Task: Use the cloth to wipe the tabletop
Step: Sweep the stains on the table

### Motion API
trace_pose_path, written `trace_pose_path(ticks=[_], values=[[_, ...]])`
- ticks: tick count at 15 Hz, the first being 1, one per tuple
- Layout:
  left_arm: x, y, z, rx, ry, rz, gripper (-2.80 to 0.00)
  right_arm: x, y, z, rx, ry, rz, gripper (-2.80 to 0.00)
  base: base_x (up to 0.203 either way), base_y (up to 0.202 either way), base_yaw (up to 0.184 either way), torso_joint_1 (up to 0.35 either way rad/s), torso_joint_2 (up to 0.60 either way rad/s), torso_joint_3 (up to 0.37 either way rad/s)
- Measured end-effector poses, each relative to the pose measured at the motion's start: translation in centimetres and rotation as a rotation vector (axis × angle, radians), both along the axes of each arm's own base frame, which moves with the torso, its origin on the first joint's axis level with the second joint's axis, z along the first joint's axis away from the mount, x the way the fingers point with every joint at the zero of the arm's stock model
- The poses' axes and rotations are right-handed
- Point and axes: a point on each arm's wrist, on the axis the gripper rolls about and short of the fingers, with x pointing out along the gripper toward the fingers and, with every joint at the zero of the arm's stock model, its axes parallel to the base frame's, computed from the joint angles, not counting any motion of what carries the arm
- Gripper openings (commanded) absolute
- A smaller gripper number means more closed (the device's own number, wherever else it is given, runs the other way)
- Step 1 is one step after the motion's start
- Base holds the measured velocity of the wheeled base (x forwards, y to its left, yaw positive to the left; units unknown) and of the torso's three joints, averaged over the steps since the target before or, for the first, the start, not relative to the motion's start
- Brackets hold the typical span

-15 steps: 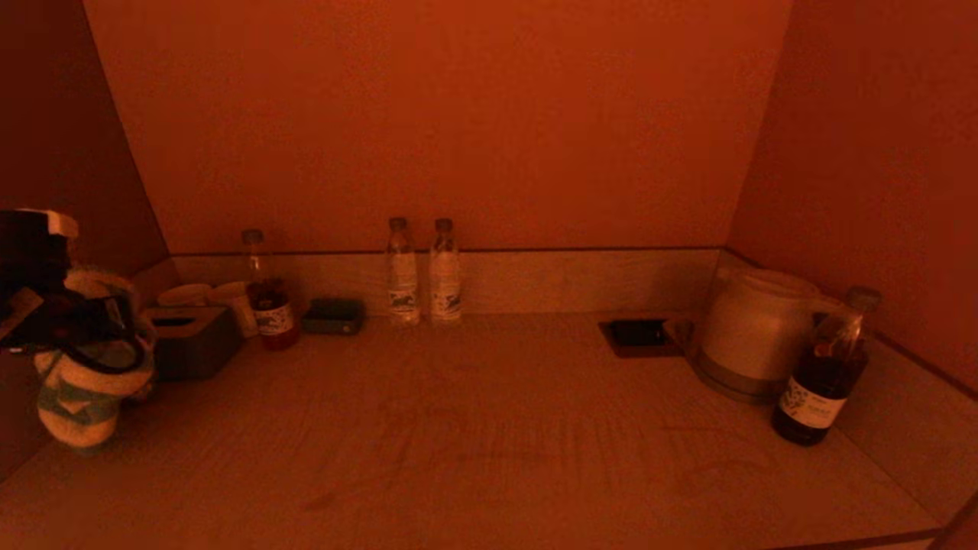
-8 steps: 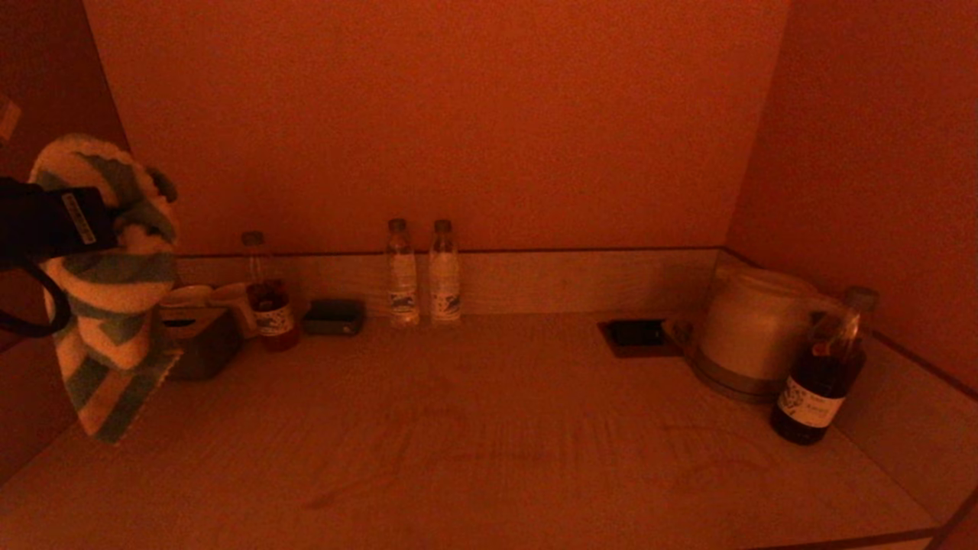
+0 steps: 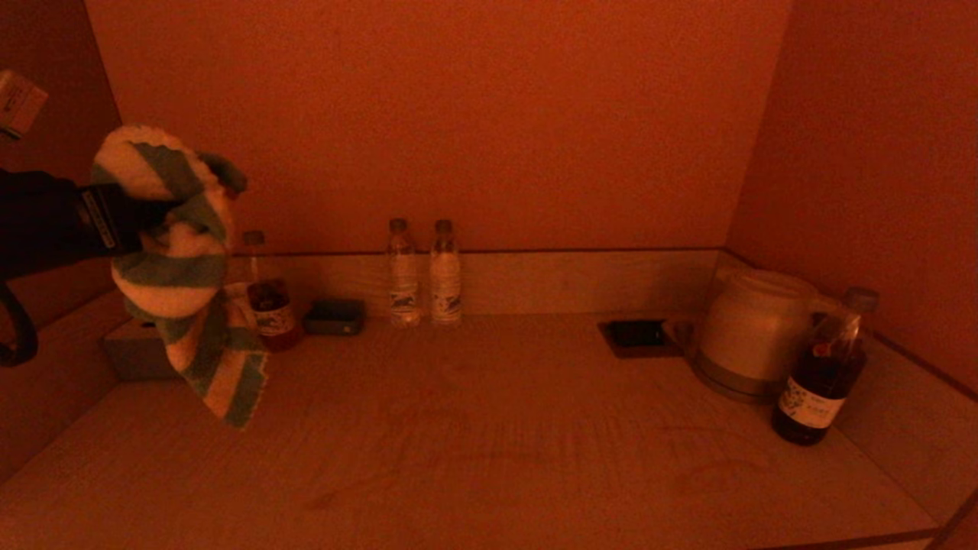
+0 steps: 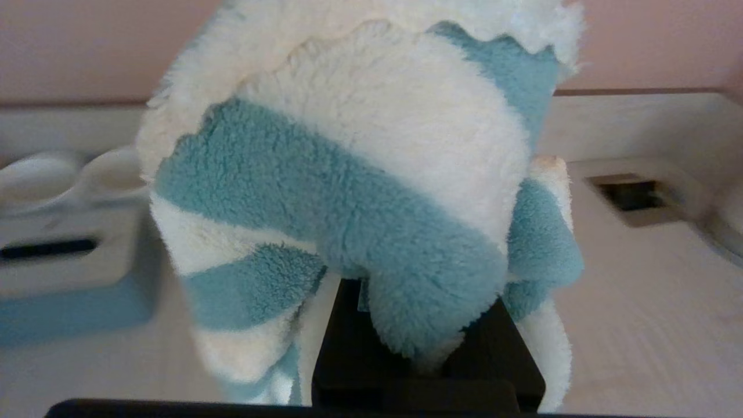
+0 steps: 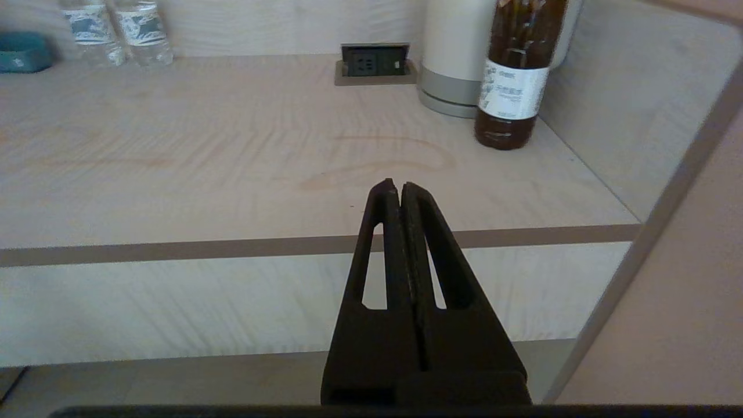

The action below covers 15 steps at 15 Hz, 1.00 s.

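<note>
One cloth [image 3: 179,263] hangs clear above the bench [image 3: 489,443] in the head view, clenched in the left tool [image 3: 145,214] at far left; open wood lies below and to its right. Two water bottles [image 3: 422,271] hold clear liquid; both tea bottles [image 3: 821,374] hold dark.

Left wrist view: the cloth drapes lengthwise downward over the tool.

Right wrist view: the right tool [image 5: 396,188] sits clenched, empty, off the bench's front edge.

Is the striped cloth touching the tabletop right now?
No, the left hand holds the striped cloth bunched in the air, its lowest corner hanging clear above the tabletop.
</note>
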Motion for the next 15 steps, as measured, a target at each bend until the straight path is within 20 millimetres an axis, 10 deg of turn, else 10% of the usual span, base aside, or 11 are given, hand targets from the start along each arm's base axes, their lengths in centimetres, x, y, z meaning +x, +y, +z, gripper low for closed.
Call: trace_pose_path(ticks=[8, 15], values=[[3.3, -2.0, -1.8, -0.004, -0.031, -0.105, -2.80, 0.0, 0.0, 0.0, 0.000, 0.000, 0.000, -2.80, 0.000, 0.000, 0.000, 0.000, 0.00, 0.000], [7.6, -8.1, -3.0, -0.022, -0.140, -0.257, -2.80, 0.0, 0.0, 0.0, 0.000, 0.000, -0.001, -2.80, 0.000, 0.000, 0.000, 0.000, 0.00, 0.000]])
